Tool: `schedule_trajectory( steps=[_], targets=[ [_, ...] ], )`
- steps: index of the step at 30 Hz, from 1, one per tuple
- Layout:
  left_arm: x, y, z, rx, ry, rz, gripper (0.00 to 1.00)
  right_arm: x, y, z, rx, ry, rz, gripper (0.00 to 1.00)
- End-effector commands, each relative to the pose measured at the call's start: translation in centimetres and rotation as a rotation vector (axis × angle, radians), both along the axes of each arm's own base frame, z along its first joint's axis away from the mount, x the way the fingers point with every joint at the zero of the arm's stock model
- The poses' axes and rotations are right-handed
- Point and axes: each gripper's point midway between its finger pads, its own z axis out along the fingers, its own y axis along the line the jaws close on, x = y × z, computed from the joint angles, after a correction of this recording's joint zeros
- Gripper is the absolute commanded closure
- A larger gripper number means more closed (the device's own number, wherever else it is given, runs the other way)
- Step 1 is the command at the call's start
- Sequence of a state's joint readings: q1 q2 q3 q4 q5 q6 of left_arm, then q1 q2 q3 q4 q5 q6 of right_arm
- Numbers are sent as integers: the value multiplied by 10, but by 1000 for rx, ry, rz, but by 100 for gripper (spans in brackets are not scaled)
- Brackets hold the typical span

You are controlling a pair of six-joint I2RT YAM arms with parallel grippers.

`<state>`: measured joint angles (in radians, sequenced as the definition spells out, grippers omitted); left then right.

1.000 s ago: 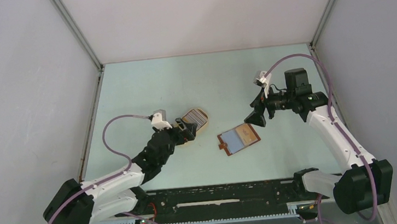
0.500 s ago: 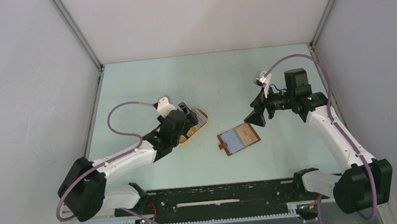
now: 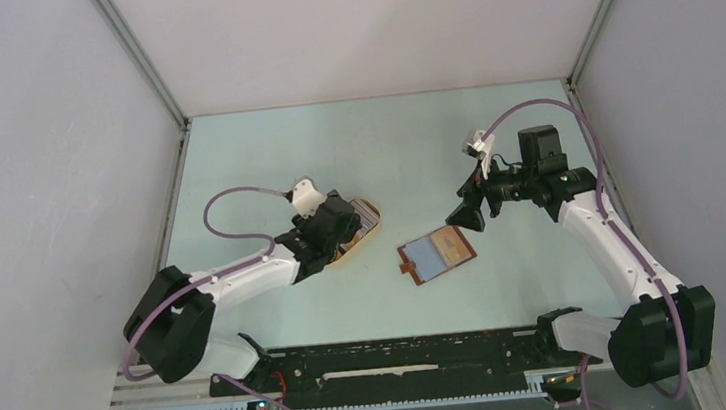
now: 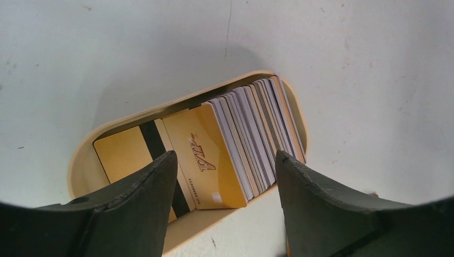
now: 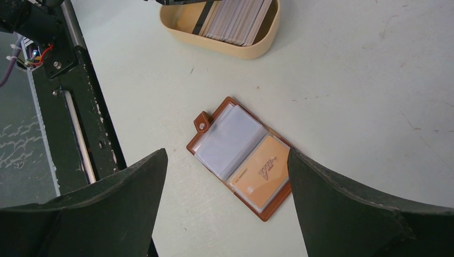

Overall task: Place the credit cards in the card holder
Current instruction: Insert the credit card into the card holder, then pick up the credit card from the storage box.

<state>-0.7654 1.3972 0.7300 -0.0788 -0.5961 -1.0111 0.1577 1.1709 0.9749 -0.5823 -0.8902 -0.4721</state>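
Hovering over the tan oval tray (image 4: 80,160) left of centre in the top view, the left arm (image 3: 245,277) holds its jaws parted. In the left wrist view the two dark fingers (image 4: 139,209) rise from the bottom edge, one on each side of the near end of the credit cards (image 4: 251,139). Whether the tips touch a card or the tray cannot be told.

The credit cards stand edge-on in a tight leaning row that fills the upper-right part of the tray. A gold card (image 4: 206,158) with slanted lettering lies against the front of the row. A second gold card (image 4: 128,155) with a black stripe lies flatter behind it, toward the lower left.

The card holder (image 3: 436,254) lies open and flat on the pale green tabletop (image 3: 383,143), near the middle of the top view. It sits just below and to the right of the tray, apart from it.

In the right wrist view the card holder (image 5: 241,158) shows a brown leather border, with a strap tab and snap (image 5: 202,122) at its upper-left corner. Its upper-left pocket looks bluish-grey. Its lower-right pocket holds one orange-gold card (image 5: 262,174).

The right arm (image 3: 603,232) reaches in from the right of the top view, with its jaws spread wide. Its dark fingers (image 5: 107,214) frame the card holder from the lower corners of the right wrist view, above it and gripping nothing. The tray and the credit cards (image 5: 235,19) show at the top edge of that view.
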Motion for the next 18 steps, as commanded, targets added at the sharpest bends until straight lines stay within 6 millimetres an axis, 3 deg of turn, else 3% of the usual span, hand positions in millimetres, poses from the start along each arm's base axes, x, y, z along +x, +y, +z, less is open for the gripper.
schedule_trajectory(
  steps=[1,18],
  targets=[
    [12,-1,10,-23,-25,64,28,5,0,1,-1,-15,-7,9],
    [15,-4,-7,-28,13,92,29,6,0,-3,-7,-4,-12,9]
  ],
)
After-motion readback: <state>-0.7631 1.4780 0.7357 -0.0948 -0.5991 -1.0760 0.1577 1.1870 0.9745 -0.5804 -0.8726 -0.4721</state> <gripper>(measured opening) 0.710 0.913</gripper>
